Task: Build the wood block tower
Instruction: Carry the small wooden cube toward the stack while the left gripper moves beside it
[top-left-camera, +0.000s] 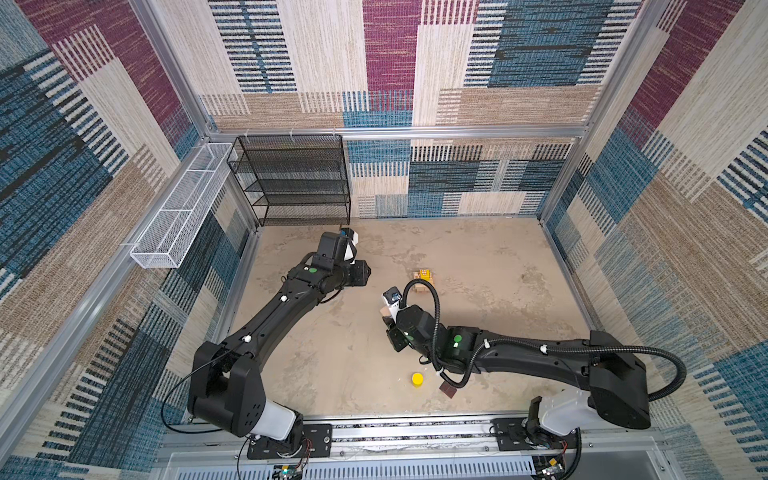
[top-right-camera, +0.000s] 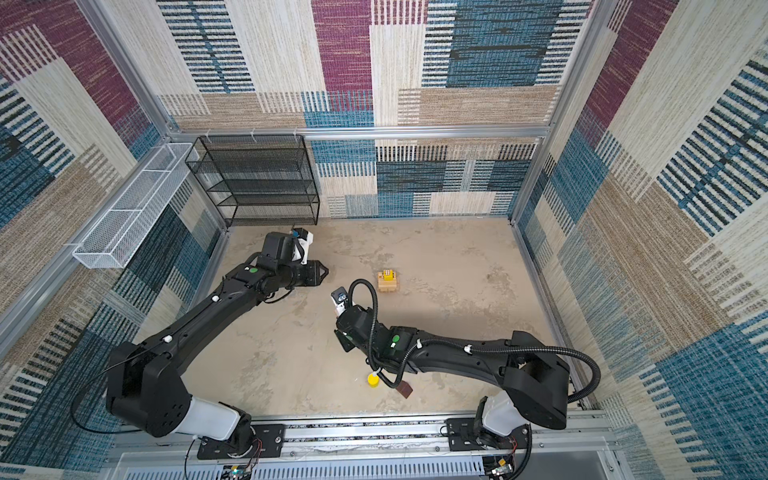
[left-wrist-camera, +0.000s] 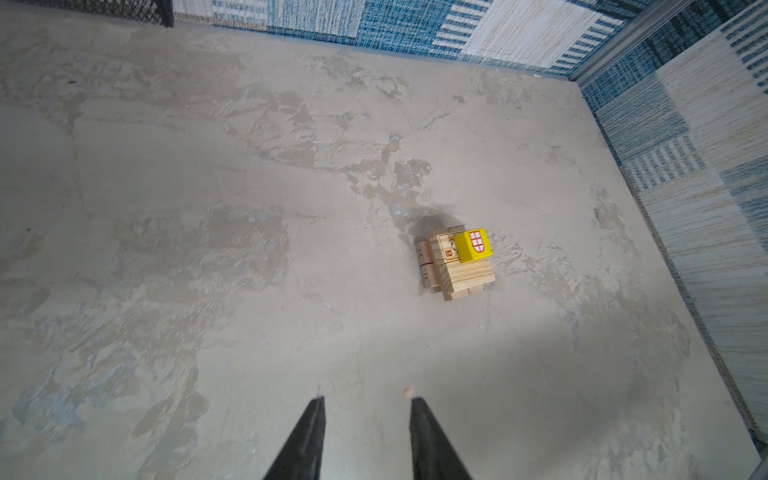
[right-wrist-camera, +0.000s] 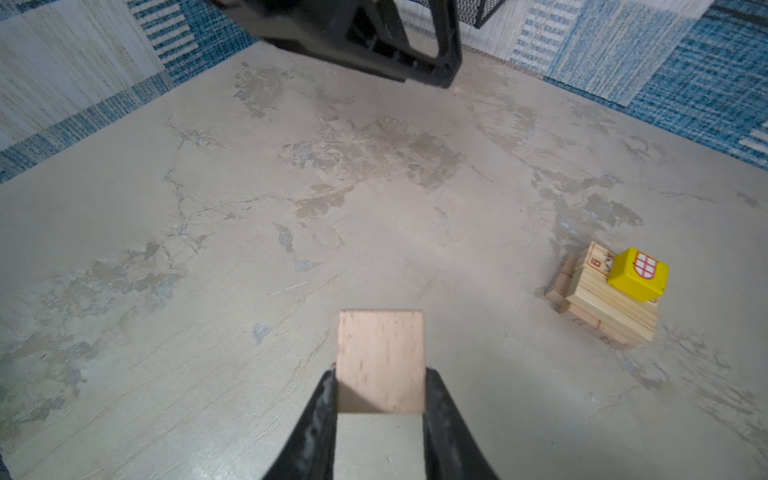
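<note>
The wood block tower stands mid-table as a low stack of crossed pale planks, and a yellow cube with a red-and-white shield sits on top. My right gripper hovers in front and left of the tower, shut on a tan cube. Further left, my left gripper is open and empty above bare table. A yellow cylinder and a dark brown block lie near the front edge, beneath the right arm.
A black mesh shelf stands at the back left corner. On the left wall hangs a white wire basket. Patterned walls enclose the table on three sides, and a metal rail runs along the front.
</note>
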